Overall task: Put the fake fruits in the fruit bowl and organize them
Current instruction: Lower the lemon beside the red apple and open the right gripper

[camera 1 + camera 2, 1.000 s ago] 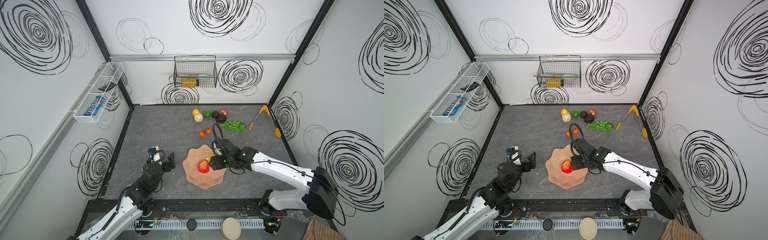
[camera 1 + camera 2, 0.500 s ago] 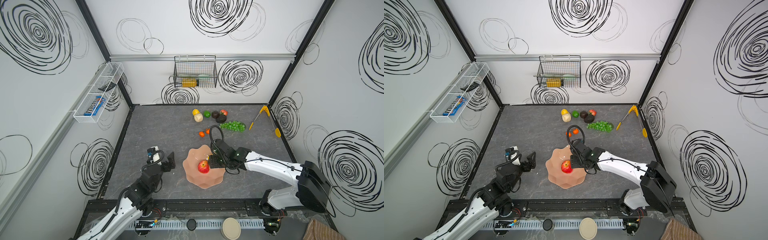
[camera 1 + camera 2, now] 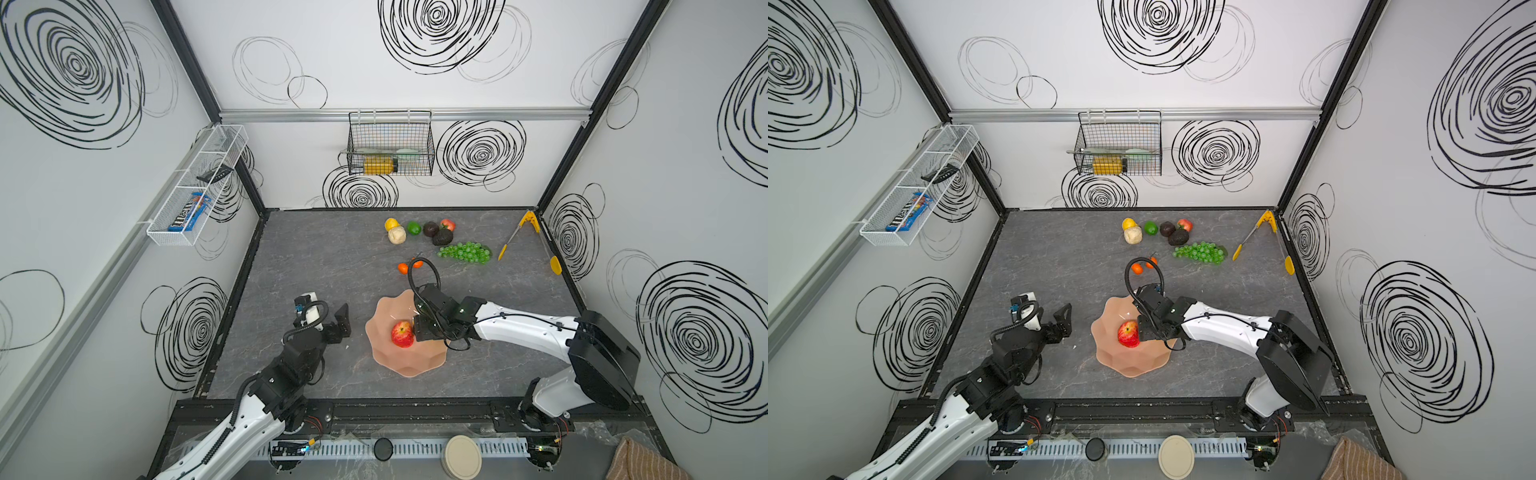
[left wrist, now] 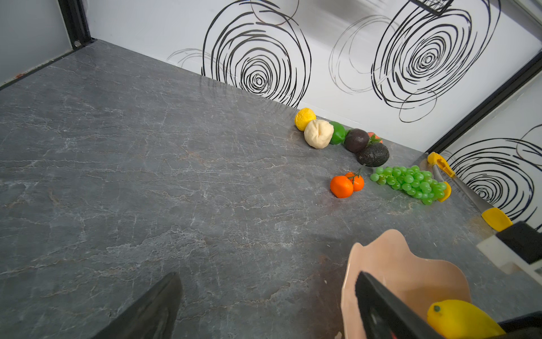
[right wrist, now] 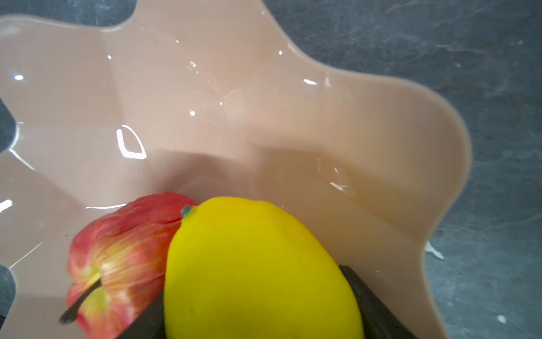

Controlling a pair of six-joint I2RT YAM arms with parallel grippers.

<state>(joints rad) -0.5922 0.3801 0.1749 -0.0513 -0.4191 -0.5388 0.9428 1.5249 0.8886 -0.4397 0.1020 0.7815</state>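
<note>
The peach-pink wavy-rimmed fruit bowl (image 3: 409,365) (image 3: 1129,365) sits at the front middle of the table with a red apple (image 3: 402,333) (image 5: 123,252) in it. My right gripper (image 3: 419,328) (image 3: 1144,330) hangs low inside the bowl, shut on a yellow lemon (image 5: 258,270) (image 4: 460,318) that touches the apple. My left gripper (image 3: 328,322) (image 4: 268,277) stands open and empty just left of the bowl. Near the back lie a lemon (image 3: 391,224), pale pear (image 3: 397,235), lime (image 3: 413,227), two avocados (image 3: 442,237), a red fruit (image 3: 448,225), grapes (image 3: 465,252) and small oranges (image 3: 403,268).
Yellow-tipped tongs (image 3: 515,239) lie at the back right by the wall. A black wire basket (image 3: 390,143) hangs on the back wall and a white wire shelf (image 3: 195,187) on the left wall. A cream disc (image 3: 463,453) lies beyond the table's front rail.
My right gripper has moved down into the bowl, with the lemon still in it and closer to the apple. The left arm has not moved.
</note>
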